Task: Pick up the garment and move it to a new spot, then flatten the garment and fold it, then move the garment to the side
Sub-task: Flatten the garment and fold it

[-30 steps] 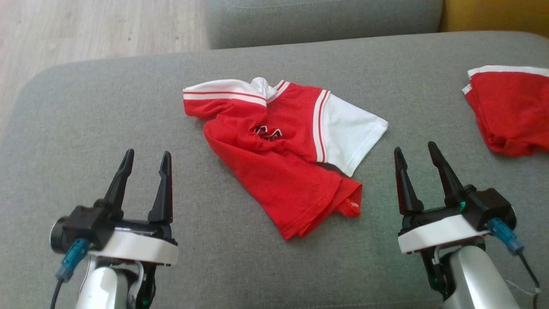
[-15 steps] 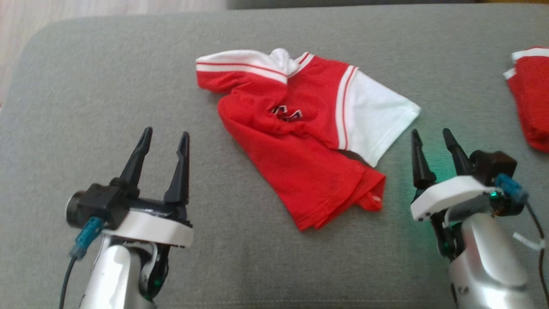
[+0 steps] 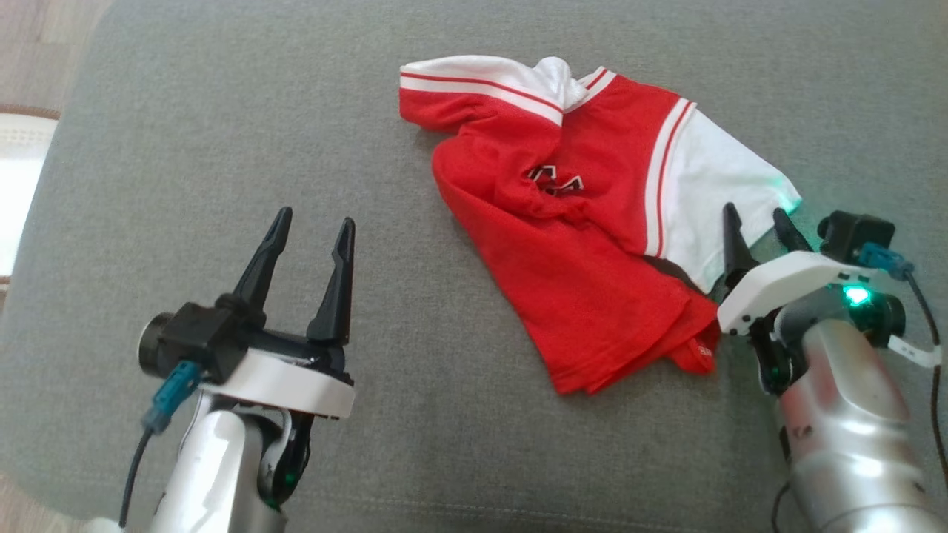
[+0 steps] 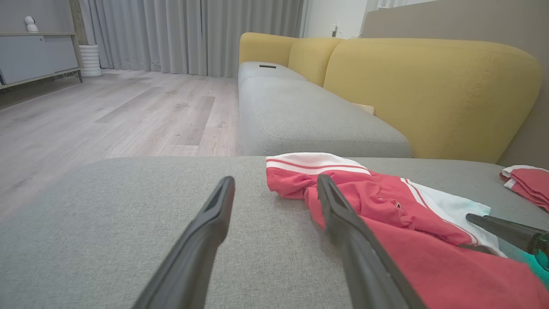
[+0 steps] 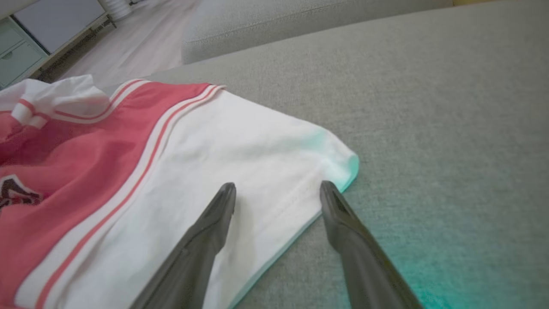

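A crumpled red shirt with white sleeves lies on the grey sofa seat; it also lies at the lower right of the left wrist view as the shirt. My right gripper is open, its fingers straddling the hem of the white sleeve at the shirt's right edge, one finger over the cloth and one over the seat. My left gripper stands open over bare seat, well left of the shirt, nothing between its fingers.
A second folded red garment lies further right on the seat. A yellow sofa back and another grey seat stand beyond. Wooden floor lies past the seat's left edge.
The head camera has tilted down and shifted. My right gripper has moved down to the white sleeve's hem and tipped forward. The left gripper holds its pose.
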